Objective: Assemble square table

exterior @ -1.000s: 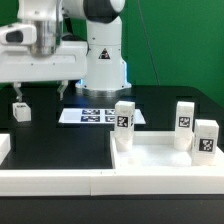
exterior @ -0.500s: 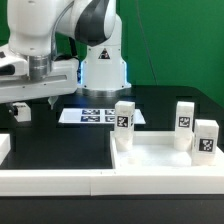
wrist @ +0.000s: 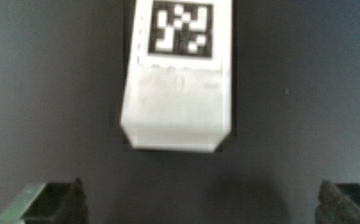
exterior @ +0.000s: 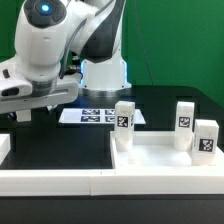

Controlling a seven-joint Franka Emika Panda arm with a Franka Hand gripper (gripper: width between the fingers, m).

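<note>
Three upright legs (exterior: 124, 116); one flat (wrist: 175, 98)

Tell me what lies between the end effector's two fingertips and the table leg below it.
Nothing: in the wrist view only bare black tabletop separates the open end effector from the white tagged leg. The exterior view hides that stretch behind the arm.

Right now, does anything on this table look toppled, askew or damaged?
Nothing stands out. Three legs stand upright near the white rails, and the open claw hovers over a fourth leg, which looks intact. The marker board lies flat.
</note>
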